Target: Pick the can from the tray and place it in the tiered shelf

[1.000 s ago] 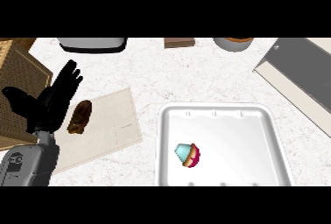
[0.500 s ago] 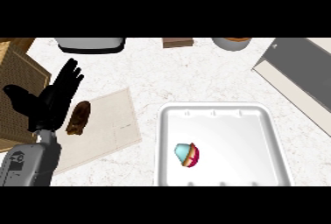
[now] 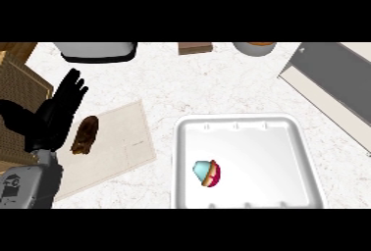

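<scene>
The can (image 3: 207, 173), with a light blue end and a red and yellow body, lies on its side in the white tray (image 3: 290, 147), left of the tray's middle. My left hand (image 3: 52, 116) rests open at the left edge, fingers pointing up, well away from the tray. The tiered shelf (image 3: 334, 83) shows as a grey and cream slab running along the upper right edge. My right hand appears nowhere in the head view.
A brown loaf (image 3: 85, 135) lies on a beige mat (image 3: 123, 142) beside my left hand. A wicker basket (image 3: 18, 98) sits at the far left. A grey appliance (image 3: 96, 50), a brown block (image 3: 196, 47) and a pot (image 3: 255, 48) line the back.
</scene>
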You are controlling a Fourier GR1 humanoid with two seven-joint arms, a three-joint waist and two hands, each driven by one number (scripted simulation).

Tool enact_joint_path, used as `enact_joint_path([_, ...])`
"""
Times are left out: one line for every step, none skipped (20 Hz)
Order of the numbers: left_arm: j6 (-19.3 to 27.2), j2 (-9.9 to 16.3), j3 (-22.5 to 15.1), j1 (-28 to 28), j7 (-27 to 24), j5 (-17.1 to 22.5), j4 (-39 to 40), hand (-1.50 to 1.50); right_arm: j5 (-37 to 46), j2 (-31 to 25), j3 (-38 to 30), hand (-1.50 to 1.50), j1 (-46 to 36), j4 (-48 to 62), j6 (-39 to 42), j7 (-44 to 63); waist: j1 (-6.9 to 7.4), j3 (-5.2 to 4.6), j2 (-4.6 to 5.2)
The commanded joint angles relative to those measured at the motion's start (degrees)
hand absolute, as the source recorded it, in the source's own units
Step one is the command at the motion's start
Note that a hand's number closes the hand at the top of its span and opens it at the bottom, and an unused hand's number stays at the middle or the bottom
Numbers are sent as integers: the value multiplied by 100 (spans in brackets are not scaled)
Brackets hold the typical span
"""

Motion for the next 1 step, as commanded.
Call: enact_joint_path([-27,31,42,82,-111,-9,12,0,29,17,59,-150,466,-192,871,-1292,-60,-3,-18])
